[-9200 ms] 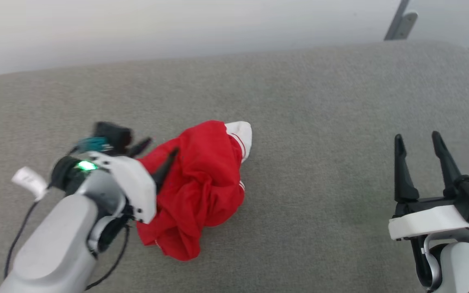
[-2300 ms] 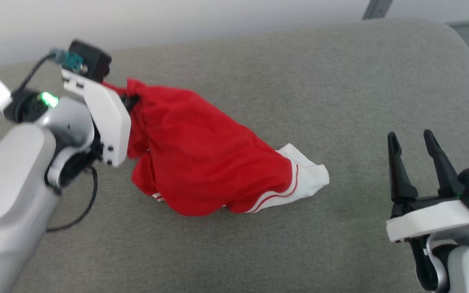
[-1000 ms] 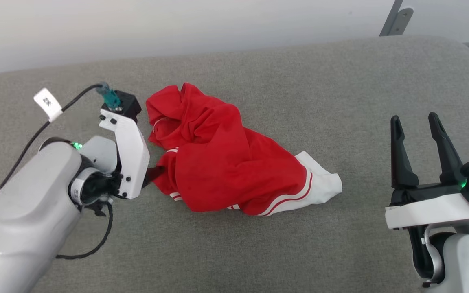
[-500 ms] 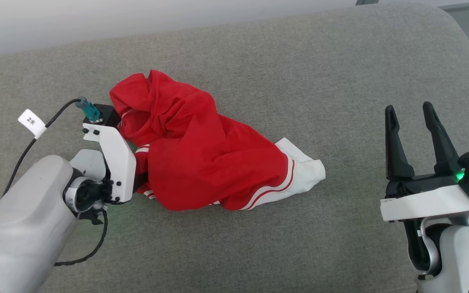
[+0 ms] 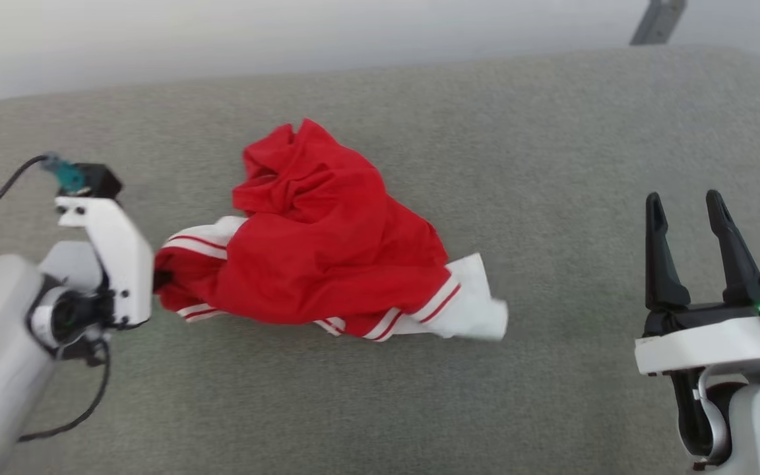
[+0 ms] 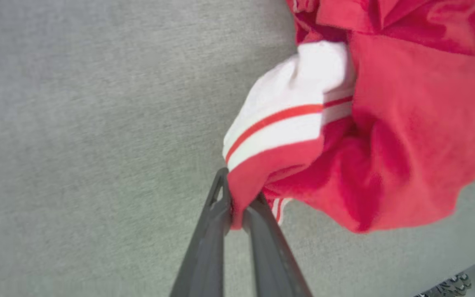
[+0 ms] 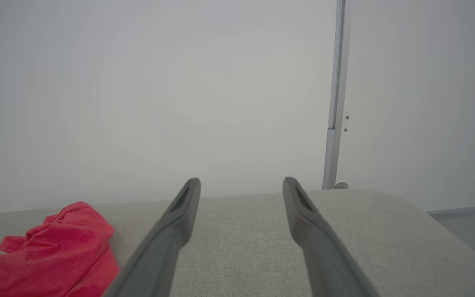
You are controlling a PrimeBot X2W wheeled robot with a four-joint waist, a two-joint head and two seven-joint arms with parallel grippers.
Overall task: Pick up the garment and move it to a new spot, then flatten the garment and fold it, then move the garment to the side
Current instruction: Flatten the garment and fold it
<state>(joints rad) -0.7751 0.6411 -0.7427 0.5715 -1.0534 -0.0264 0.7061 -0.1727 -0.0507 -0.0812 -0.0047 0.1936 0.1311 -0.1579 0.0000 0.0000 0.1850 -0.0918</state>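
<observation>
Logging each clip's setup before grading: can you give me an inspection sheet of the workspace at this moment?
Surface: grey fabric cushion, rounded at its far right corner.
Job's things: red garment crumpled in a heap, white striped cuffs showing at both ends.
Clutter: nothing seen.
Grippers: left pincer shut on a red edge of the garment below a white cuff; right pincer open, apart from the garment.
Cables: black cable loops below the left wrist.
Surroundings: pale wall, grey metal post behind the cushion.

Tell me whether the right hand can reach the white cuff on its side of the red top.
Probably yes. The right hand is open, and bare grey cushion lies between it and that white cuff. The left hand pinches the red top at the opposite end.
</observation>
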